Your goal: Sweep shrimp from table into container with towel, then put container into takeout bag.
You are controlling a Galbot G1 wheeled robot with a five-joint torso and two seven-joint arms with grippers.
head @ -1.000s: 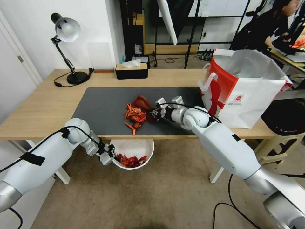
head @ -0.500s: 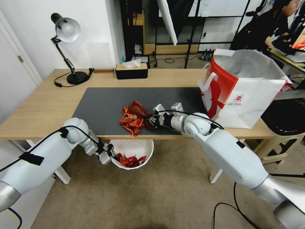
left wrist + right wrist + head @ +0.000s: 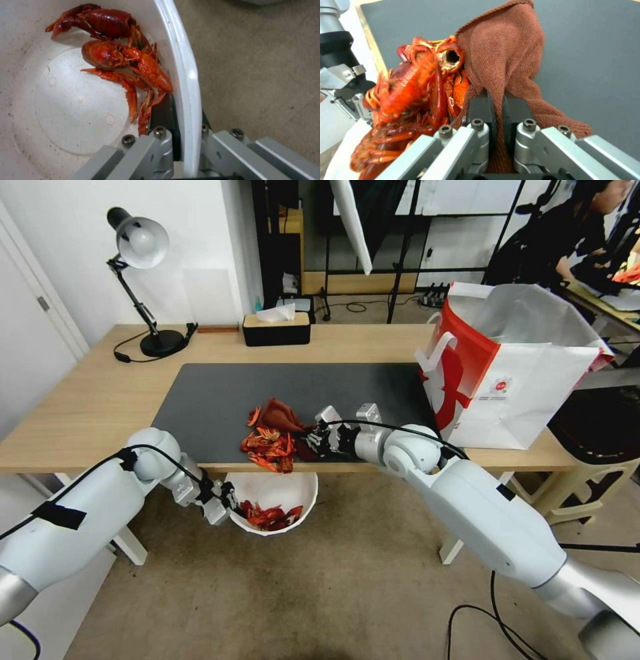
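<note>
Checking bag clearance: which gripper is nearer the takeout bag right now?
Right. The right gripper, shut on the towel, is on the mat beside the takeout bag; the left gripper holds the container below the table edge.

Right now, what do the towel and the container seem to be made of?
The towel, gripped by the right end effector, looks like soft knitted cloth: fuzzy looped weave, limp folds. The container, held at its rim by the left end effector, looks like smooth white plastic, probably: thin glossy rim, moulded circles in its base.
</note>
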